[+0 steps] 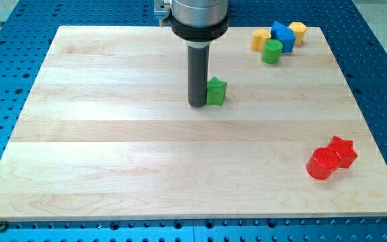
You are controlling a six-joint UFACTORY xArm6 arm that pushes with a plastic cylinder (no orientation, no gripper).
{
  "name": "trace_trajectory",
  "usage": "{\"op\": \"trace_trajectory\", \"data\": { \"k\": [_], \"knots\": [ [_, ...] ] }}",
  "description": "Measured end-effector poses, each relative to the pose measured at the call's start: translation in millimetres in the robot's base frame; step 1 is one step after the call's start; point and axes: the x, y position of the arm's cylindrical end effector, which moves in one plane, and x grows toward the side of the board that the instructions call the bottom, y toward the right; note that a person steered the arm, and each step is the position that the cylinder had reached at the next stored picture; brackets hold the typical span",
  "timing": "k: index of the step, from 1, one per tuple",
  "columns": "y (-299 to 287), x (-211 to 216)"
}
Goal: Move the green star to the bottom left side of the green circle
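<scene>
- My tip (198, 104) rests on the wooden board (113, 148), a little above the board's middle; it is a plain rod end with no jaws, so there is nothing to stand apart or together
- The green star (216, 91) sits just to the view's right of my tip, seemingly touching the rod, though the contact is hard to confirm
- The green circle (271, 52) lies up and to the right of my tip, well apart from the star
- Around the green circle cluster a blue cube-like block (283, 36) and two yellow blocks (261, 39) (297, 31), their shapes unclear
- Far down and right of my tip, a red circle (322, 163) touches a red star (342, 151)
</scene>
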Motion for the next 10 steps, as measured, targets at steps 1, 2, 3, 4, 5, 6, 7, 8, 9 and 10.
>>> {"op": "trace_trajectory", "data": {
  "k": [1, 2, 3, 4, 5, 6, 7, 8, 9, 10],
  "knots": [
    [27.1, -22.8],
    [76.9, -68.5],
    [119.3, -64.2],
    [110.2, -36.8],
    [107.5, -58.2],
    [148.1, -75.2],
    [132.9, -75.1],
    [80.5, -65.5],
    [61.2, -105.8],
    [64.9, -96.3]
  ]
}}
